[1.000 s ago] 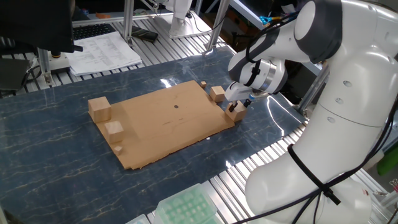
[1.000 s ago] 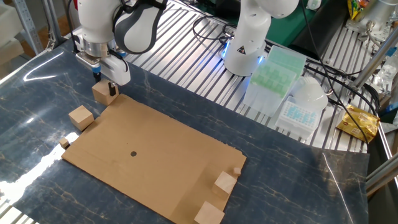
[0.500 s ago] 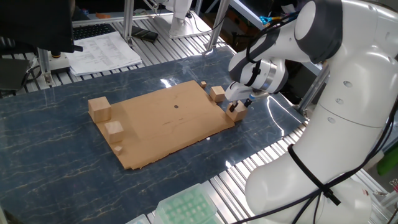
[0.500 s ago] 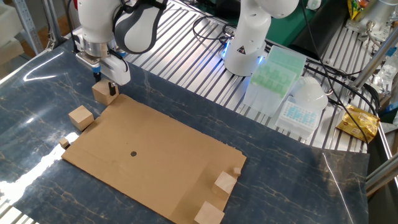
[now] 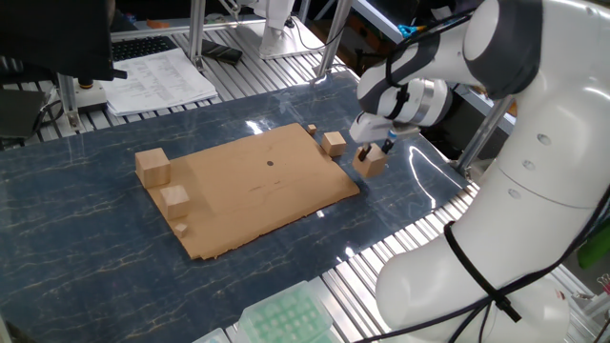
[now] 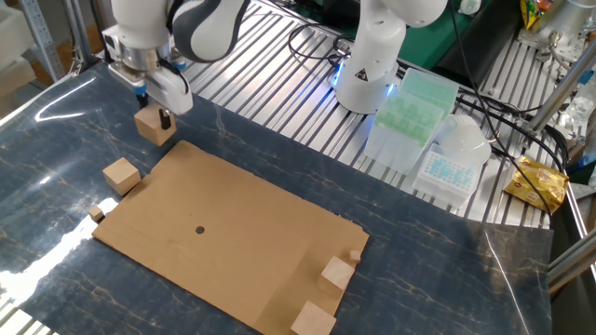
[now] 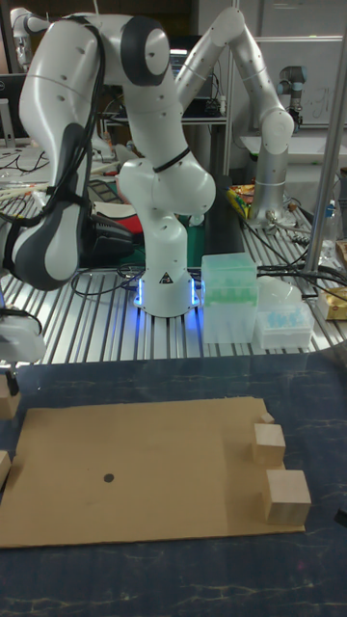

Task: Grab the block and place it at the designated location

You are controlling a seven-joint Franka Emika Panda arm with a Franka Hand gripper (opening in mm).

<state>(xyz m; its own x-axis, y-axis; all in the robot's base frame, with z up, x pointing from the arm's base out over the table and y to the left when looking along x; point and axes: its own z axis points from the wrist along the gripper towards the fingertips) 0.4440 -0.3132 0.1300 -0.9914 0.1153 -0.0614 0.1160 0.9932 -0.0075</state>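
one fixed view: claw (image 5: 372, 151) holding block (image 5: 371, 164) raised just past the cardboard sheet (image 5: 255, 186) edge

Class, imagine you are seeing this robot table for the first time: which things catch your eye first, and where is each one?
The big white arm dominates, its gripper shut on the block, held just above the dark blue tabletop beyond one short edge of the cardboard sheet. A small black dot marks the sheet, and two more wooden cubes sit at its opposite end.

A black dot (image 7: 108, 476) marks the cardboard sheet (image 7: 145, 453), with two wooden cubes (image 7: 269, 444) at its right edge.
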